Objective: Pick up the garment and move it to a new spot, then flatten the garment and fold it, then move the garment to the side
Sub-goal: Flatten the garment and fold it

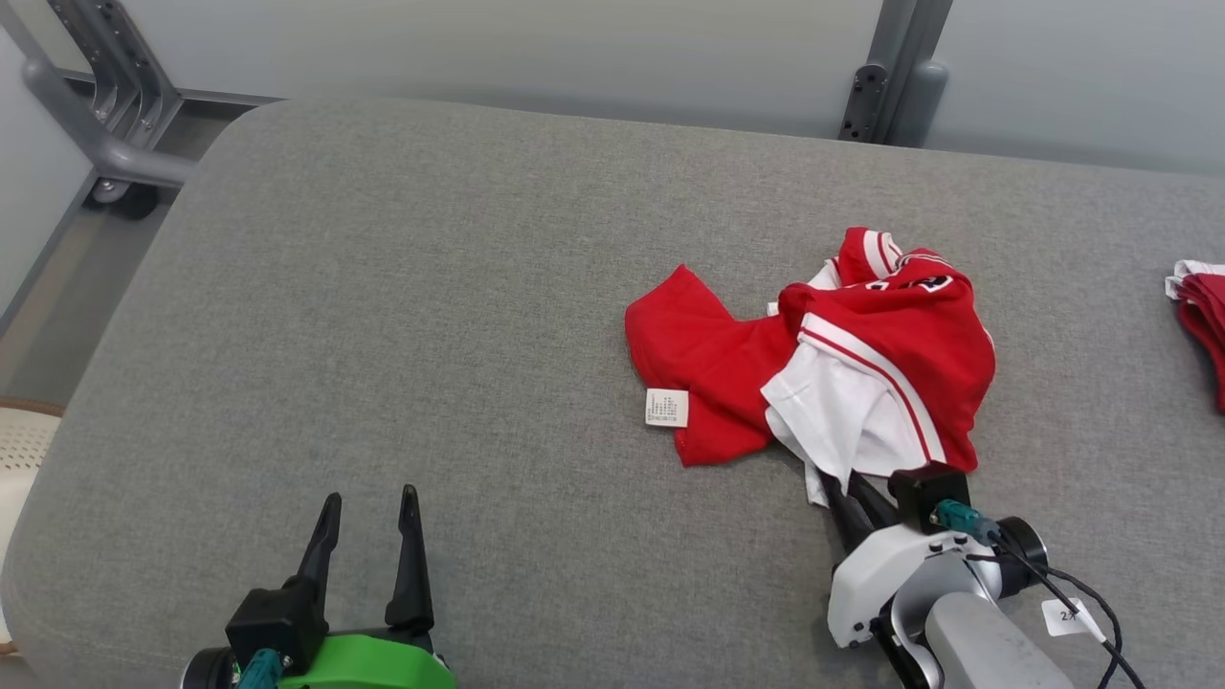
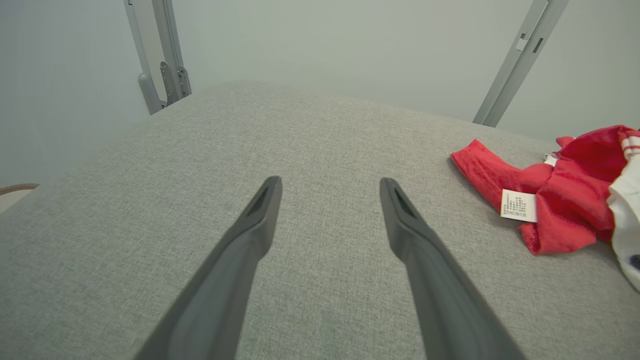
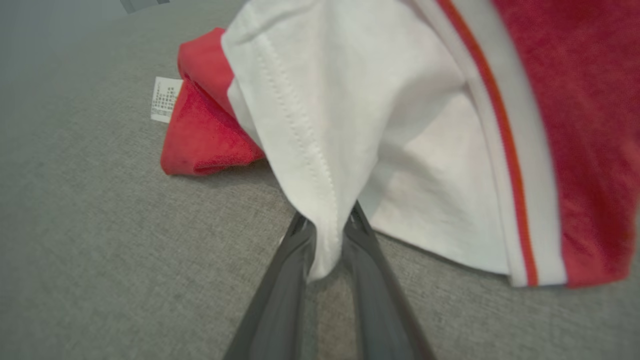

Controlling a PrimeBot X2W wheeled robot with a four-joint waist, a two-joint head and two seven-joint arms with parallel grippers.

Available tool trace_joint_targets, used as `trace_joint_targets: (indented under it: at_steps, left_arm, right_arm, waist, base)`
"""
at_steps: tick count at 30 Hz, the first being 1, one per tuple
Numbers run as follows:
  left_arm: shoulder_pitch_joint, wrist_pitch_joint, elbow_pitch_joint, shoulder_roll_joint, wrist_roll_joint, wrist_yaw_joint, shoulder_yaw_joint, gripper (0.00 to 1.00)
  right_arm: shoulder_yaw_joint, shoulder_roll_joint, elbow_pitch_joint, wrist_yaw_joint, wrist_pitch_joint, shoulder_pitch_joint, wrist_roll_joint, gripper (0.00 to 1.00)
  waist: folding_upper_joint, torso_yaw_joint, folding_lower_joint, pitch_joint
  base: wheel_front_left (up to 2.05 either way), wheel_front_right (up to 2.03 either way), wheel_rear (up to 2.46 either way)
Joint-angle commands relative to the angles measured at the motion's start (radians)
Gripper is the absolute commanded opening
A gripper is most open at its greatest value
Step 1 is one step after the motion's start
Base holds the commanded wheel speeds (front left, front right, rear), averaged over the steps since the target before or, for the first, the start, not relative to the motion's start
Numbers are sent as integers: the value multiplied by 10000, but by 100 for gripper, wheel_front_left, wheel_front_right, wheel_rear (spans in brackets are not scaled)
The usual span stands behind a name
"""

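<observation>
Two pincers, one busy. Right pincer (image 1: 842, 493) is clenched on the garment (image 1: 861, 335). In the right wrist view its fingers (image 3: 277, 300) sit close together with a pinch of the white hem (image 3: 320, 150) bunched between the tips. Reads as a real grip, not a brush past. Can't tell how many layers are in the pinch.

Garment lies crumpled on the grey desk (image 1: 431, 287), right of centre. Red side mostly up, white panel folded over toward me, care label (image 1: 667, 408) flat on the desk at its left edge. Apart from the bit I'm pinching, none of it looks lifted.

Why the near white edge: it's the closest loose bit and sticks out past the heap, so I can reach it low without ploughing through the rest.

Right arm pose: forearm comes in from the lower right, wrist angled down, fingers pointing up and left under the hem, low to the desk.

Left pincer (image 1: 370, 494) is released, jaws wide, nothing between them. It hovers over bare desk at lower left, well apart from the garment. Out of the way, I'd guess, until flattening needs a second grip.

Another red-and-white pile (image 1: 1201, 306) sits at the far right edge, separate from mine.

My read on the step: first pick-up, grip made, lift not started.
</observation>
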Motion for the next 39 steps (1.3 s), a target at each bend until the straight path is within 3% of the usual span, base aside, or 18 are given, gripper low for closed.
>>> trace_joint_targets:
  at_steps: [1, 8, 16, 21, 30, 39]
  left_arm:
    - [7, -30, 25, -41, 63, -32, 44, 100]
    - [106, -30, 46, -78, 156, -138, 116, 100]
    - [78, -30, 64, -113, 268, -221, 98, 100]
    - [23, -31, 80, -135, 292, -236, 102, 100]
    - [-123, -31, 66, -152, 382, -287, 176, 100]
    - [-258, -30, 70, -157, 454, -338, 293, 100]
  right_arm:
    - [-157, -54, 37, -4, -30, -85, -175, 0]
    - [-840, -442, -763, -4, -30, -149, -737, 0]
    - [-1725, -1767, -2534, -4, -30, -336, -1655, 0]
    - [-1862, -2279, -3558, -4, -29, 153, -2301, 0]
    - [-1500, -2206, -3617, -4, -30, 1993, -2388, 0]
    - [-2186, -1899, -3123, -4, -29, 2586, -2212, 0]
  waist:
    - [0, -151, 0, -39]
    - [0, -1027, 0, -202]
    - [0, -2057, 0, -281]
    - [0, -2491, 0, -212]
    - [0, -3078, 0, 58]
    - [0, -3448, 0, 213]
  base:
    - [0, 0, 0]
    - [0, 0, 0]
    - [0, 0, 0]
    - [0, 0, 0]
    - [0, 0, 0]
    - [0, 0, 0]
